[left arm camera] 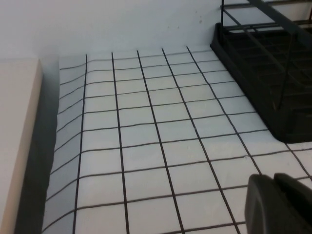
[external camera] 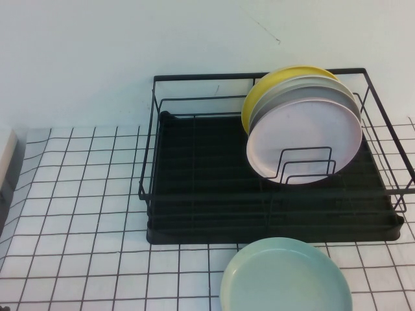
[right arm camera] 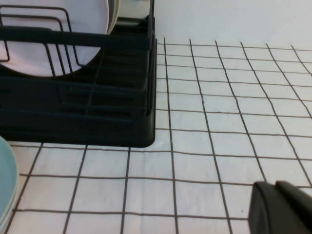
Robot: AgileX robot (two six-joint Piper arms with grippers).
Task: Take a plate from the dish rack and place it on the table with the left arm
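The mint plate (external camera: 286, 275) lies flat on the tabletop (external camera: 84, 214), just in front of the rack (external camera: 194, 188) near its right front corner, its near edge cut off by the lower border of the high view; its far rim reaches the front edge of the rack's tray, with no cloth showing between them. In the right wrist view a sliver of the same plate (right arm camera: 6, 183) shows at the frame's edge, beside the rack's (right arm camera: 78, 97) black base. Inside the rack four plates stand on edge at the right end, leaning back against one another — a pink plate (external camera: 303, 137) in front, held by the wire dividers (external camera: 306, 165), a grey plate (external camera: 324, 87) behind it, then a whitish one, and a yellow plate (external camera: 272, 84) at the back. The left half of the rack's tray holds nothing but wires. Neither arm appears in the high view. The left pincer (left arm camera: 279, 204) shows only as a dark blurred lump at the corner of its own camera, over bare cloth to the left of the rack (left arm camera: 268, 73); it is pressed together. The right pincer (right arm camera: 282, 207) is likewise a dark shape at the corner of its view, above the cloth to the rack's right — it is pressed together too. A pale beige block (left arm camera: 17, 141) lies along the tabletop's left edge.
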